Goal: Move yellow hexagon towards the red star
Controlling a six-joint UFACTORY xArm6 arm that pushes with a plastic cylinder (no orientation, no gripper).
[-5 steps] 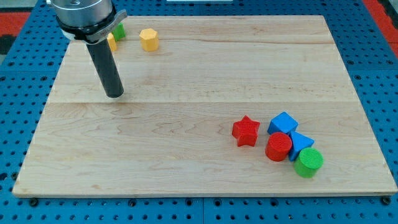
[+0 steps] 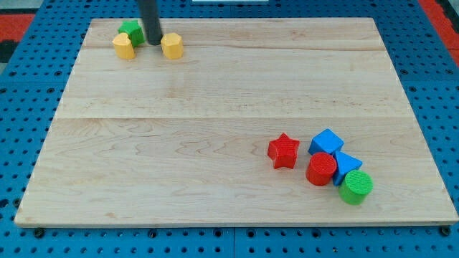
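Observation:
The yellow hexagon [image 2: 172,46] sits near the view's top left of the wooden board [image 2: 215,122]. My tip [image 2: 154,42] stands just to the left of it, close to or touching its left side. The red star [image 2: 284,151] lies far off toward the view's lower right. The rod comes down from the view's top edge.
A second yellow block [image 2: 124,46] and a green block [image 2: 130,31] sit just left of my tip. Right of the red star is a cluster: a blue cube [image 2: 326,141], a red cylinder [image 2: 321,170], another blue block [image 2: 348,164] and a green cylinder [image 2: 356,186].
My tip has moved from the board's left middle up toward the view's top, to a spot between the yellow block and the yellow hexagon. No block has visibly moved.

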